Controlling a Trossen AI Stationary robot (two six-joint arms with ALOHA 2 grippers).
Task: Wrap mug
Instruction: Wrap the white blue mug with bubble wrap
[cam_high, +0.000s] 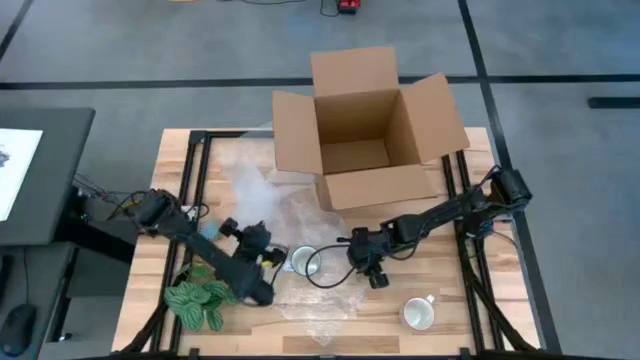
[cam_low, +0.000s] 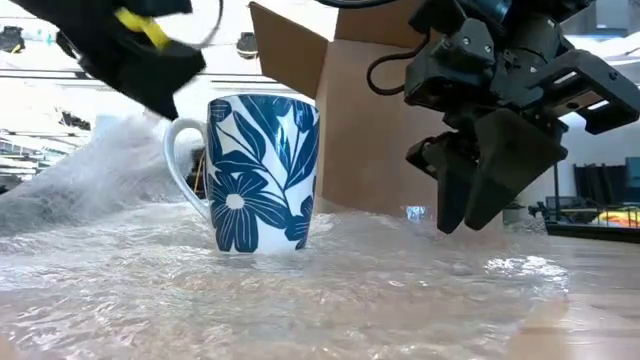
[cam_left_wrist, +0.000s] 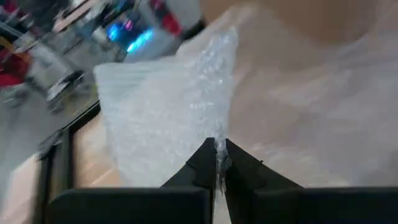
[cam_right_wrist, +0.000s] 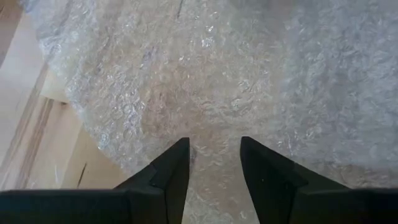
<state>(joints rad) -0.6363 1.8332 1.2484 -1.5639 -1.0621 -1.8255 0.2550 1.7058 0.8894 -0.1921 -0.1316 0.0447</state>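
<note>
A white mug with blue flowers (cam_low: 265, 170) stands upright on a sheet of clear bubble wrap (cam_low: 350, 280), its handle toward my left gripper; from above it shows at mug (cam_high: 305, 262). My left gripper (cam_high: 266, 255) is just left of the mug, raised, and shut on a lifted part of the wrap (cam_left_wrist: 186, 93). My right gripper (cam_right_wrist: 214, 146) is open to the right of the mug, fingers pointing down a little above the wrap (cam_right_wrist: 205, 81), nothing between them; in the low view it hangs at right gripper (cam_low: 485, 200). My left gripper pinches a raised piece of the bubble wrap (cam_left_wrist: 219, 144) between its two fingers, at their tips. The wrap rises in a peak from the fingers and is lifted off the table on the mug's left side; one layer or several, I cannot tell.
An open cardboard box (cam_high: 365, 130) stands at the far middle of the table. A second, plain mug (cam_high: 420, 313) sits near the front right. A small green plant (cam_high: 200, 302) lies at the front left. Black frame rails (cam_high: 470, 250) run along both table sides.
</note>
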